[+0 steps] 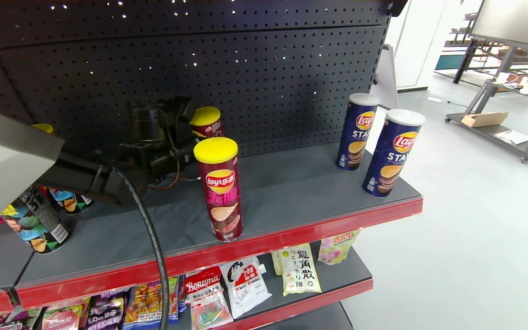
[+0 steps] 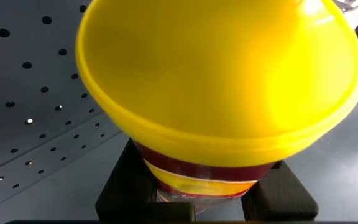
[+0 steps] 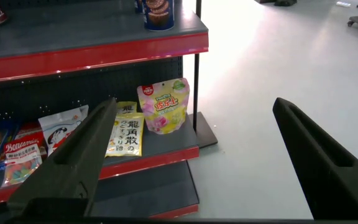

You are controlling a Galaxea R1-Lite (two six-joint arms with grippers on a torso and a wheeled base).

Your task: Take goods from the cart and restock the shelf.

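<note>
Currently left gripper [image 2: 201, 200] is clamped on the held red can [image 1: 206, 121], one dark finger [image 2: 120, 186] on each side of the body just under the yellow lid. This can sits at the back of the top shelf [image 1: 291, 192], close to the pegboard [image 1: 245, 68]. Its base is hidden, so contact with the shelf cannot be told.

Red cans, count 2: the held one and a front red can [image 1: 220, 192], upright just before it near the shelf's front edge.

Blue cans, count 2: rear blue can [image 1: 358, 133] and front blue can [image 1: 392, 153], both upright at the right end, near each other but apart.

Patterned cans, count 2 at the left end: [image 1: 35, 224] and [image 1: 69, 201].

Right gripper [image 3: 194, 155]: fingers spread wide, nothing between them, held out in front of the shelves.

Snack bags [image 1: 298, 270] on the lower shelf: two yellow-white ones near the right end overlap; further left they overlap, count uncertain
</note>
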